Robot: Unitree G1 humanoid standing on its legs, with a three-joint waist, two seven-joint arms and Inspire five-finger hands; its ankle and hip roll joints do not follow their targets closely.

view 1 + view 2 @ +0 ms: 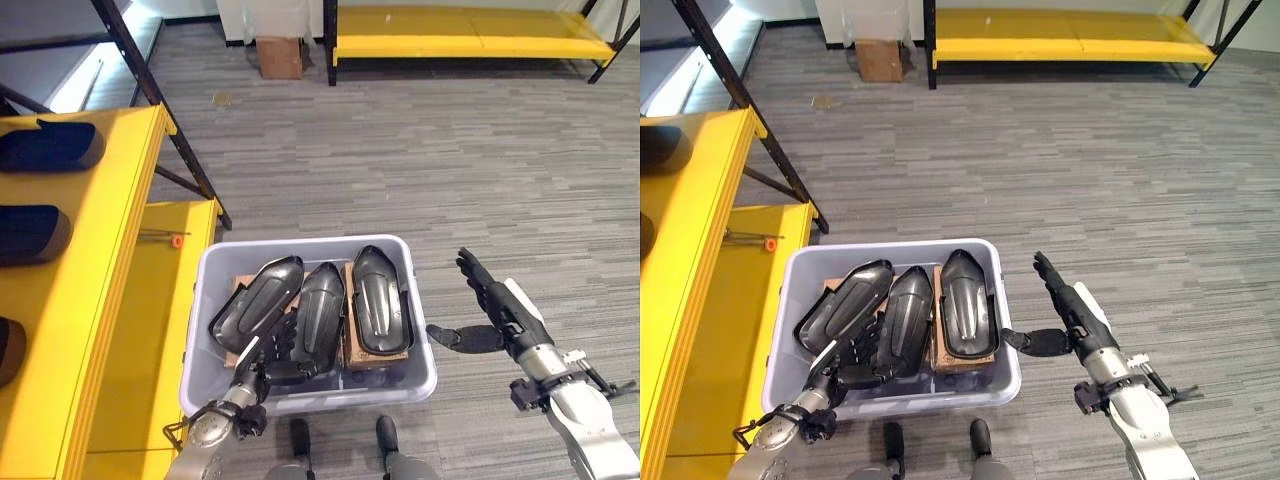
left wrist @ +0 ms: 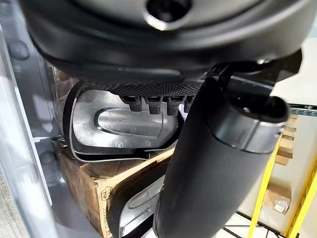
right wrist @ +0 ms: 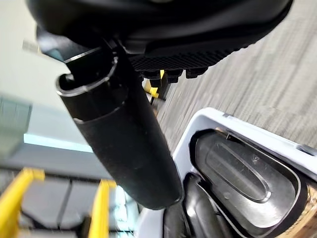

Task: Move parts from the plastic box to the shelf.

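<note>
The left hand [image 1: 268, 368] reaches into the near-left corner of the plastic box [image 1: 420, 372], its fingers [image 1: 862, 345] spread and fairly straight over the black parts, curled round nothing that shows; whether they touch the shells cannot be told. Its own wrist view adds what the head views lack: a shiny black shell lying on a piece of brown cardboard [image 2: 94, 186] just past the thumb [image 2: 218, 163], close against the box's pale wall.

The right hand [image 1: 490, 305] hovers outside the box, just beside its right wall, fingers straight and thumb stuck out toward the rim, holding nothing. Its wrist view looks over that rim onto the rightmost part [image 3: 247, 171].

Three black parts lie side by side in the box: the left part [image 1: 255, 300] tilted, the middle part [image 1: 322, 312] beside it, and the rightmost one on cardboard. More dark parts [image 1: 45, 145] sit on the yellow shelf [image 1: 120, 180] at the robot's left, cut off by the edge. The box stands just beside the shelf's lower board. Open carpet [image 1: 450, 150] stretches ahead and to the right.
</note>
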